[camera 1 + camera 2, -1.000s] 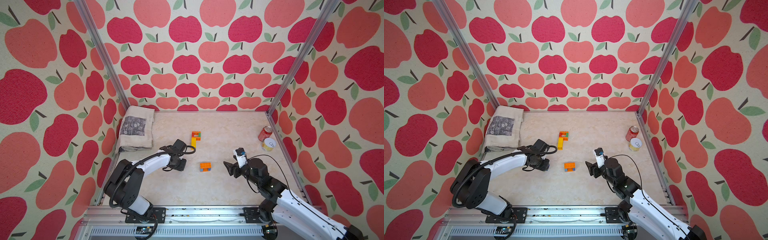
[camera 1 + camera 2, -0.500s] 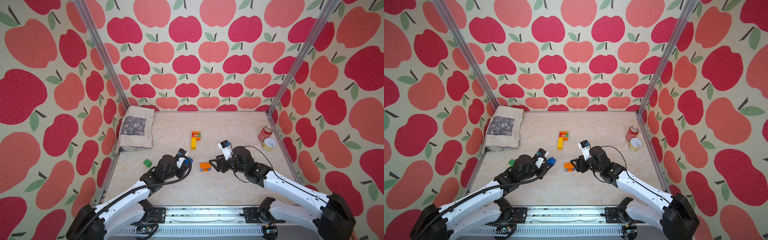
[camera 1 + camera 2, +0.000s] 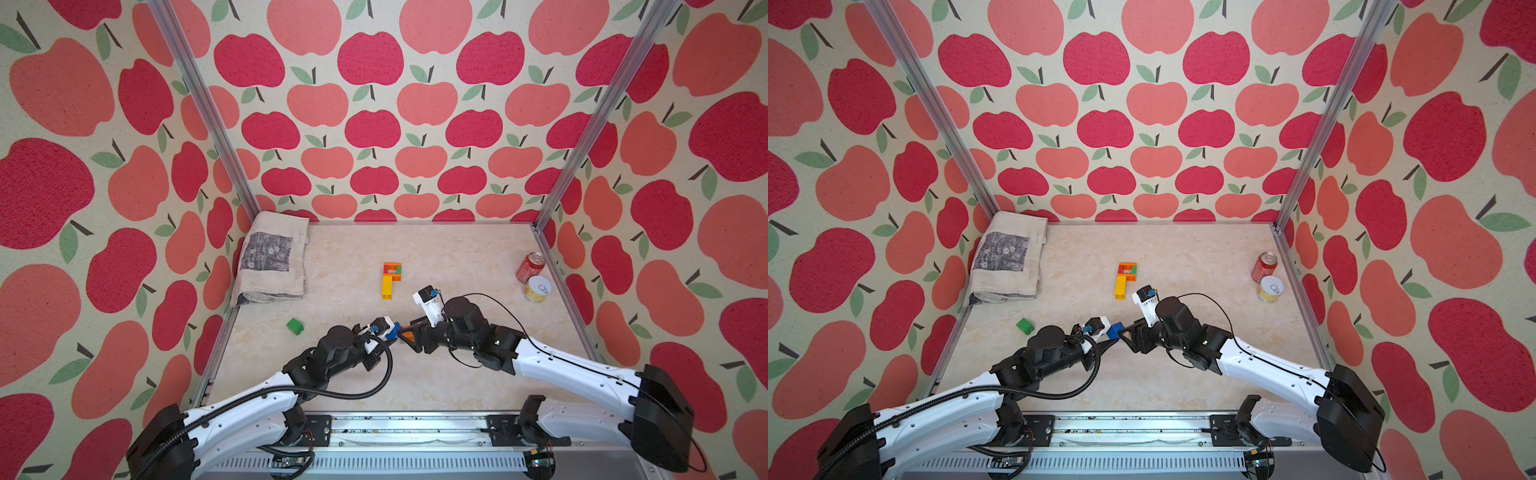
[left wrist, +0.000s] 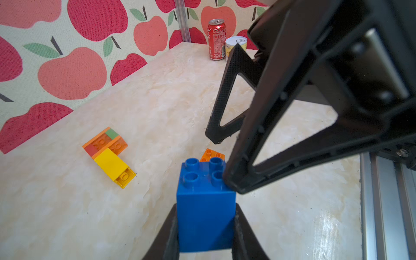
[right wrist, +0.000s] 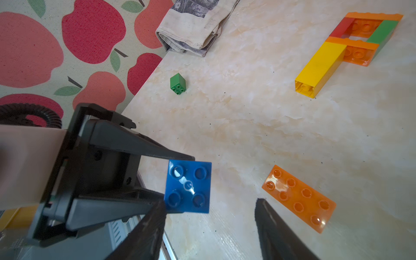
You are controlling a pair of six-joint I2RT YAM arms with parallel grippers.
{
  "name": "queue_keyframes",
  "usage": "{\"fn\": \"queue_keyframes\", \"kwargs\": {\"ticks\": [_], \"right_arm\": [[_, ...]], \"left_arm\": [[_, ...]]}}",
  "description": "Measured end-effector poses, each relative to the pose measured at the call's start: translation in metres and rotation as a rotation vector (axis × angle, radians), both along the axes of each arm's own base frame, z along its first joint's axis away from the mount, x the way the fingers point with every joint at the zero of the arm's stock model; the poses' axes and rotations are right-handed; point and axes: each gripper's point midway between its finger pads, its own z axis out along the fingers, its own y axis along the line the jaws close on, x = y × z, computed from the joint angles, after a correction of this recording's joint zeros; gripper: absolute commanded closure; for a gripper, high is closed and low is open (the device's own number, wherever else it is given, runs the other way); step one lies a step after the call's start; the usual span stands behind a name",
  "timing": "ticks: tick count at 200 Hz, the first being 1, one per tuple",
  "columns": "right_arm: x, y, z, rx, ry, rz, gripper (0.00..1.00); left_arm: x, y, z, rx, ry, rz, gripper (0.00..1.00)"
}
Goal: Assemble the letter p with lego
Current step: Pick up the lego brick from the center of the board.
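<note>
Two grippers meet just short of the partial P (image 5: pixel 351 47). The left gripper (image 4: pixel 204 227) is clamped on a blue brick (image 4: pixel 204 202). The right gripper (image 5: pixel 209 202) is half open and empty, one jaw seemingly touching that brick. An orange brick (image 5: pixel 298 198) lies loose between them and the P. Looks like a handover; next, the right must close squarely before the left lets go.

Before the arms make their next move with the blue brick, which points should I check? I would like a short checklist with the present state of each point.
1. Grip: left gripper closed on the blue brick: ok.
2. Receiving side: right gripper open, jaws apart: ok.
3. Clearance: right gripper free of the blue brick: not ok, one finger seems to touch its studded corner.
4. The orange plate lies flat, studs up, untouched: ok.
5. The P-shaped assembly lies apart from both arms: ok.
</note>
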Motion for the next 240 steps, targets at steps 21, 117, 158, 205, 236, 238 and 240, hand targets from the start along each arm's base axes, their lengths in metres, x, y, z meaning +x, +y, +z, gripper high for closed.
{"fn": "queue_keyframes", "kwargs": {"ticks": [21,117,158,205,236,238,240], "right_arm": [[-0.002,0.003,0.0,0.006,0.003,0.006,0.37],[-0.004,0.012,-0.007,-0.016,0.032,0.009,0.61],[0.001,0.01,-0.005,-0.033,0.012,-0.025,0.68],[0.009,0.001,-0.009,-0.079,-0.012,-0.079,0.73],[0.014,-0.007,-0.013,-0.113,-0.02,-0.112,0.73],[0.015,-0.009,-0.013,-0.116,-0.021,-0.117,0.73],[0.016,-0.01,-0.012,-0.12,-0.023,-0.124,0.73]], "left_arm": [[-0.004,-0.003,0.001,0.006,-0.02,-0.018,0.84],[-0.006,-0.007,-0.008,0.051,-0.031,-0.025,0.72],[-0.002,-0.008,-0.01,0.072,-0.022,-0.008,0.57],[0.0,-0.005,-0.008,0.066,-0.02,0.014,0.41],[0.004,0.001,-0.008,0.062,-0.004,0.056,0.25],[0.004,0.001,-0.008,0.063,-0.002,0.058,0.24],[0.004,0.002,-0.008,0.064,-0.002,0.063,0.24]]}}
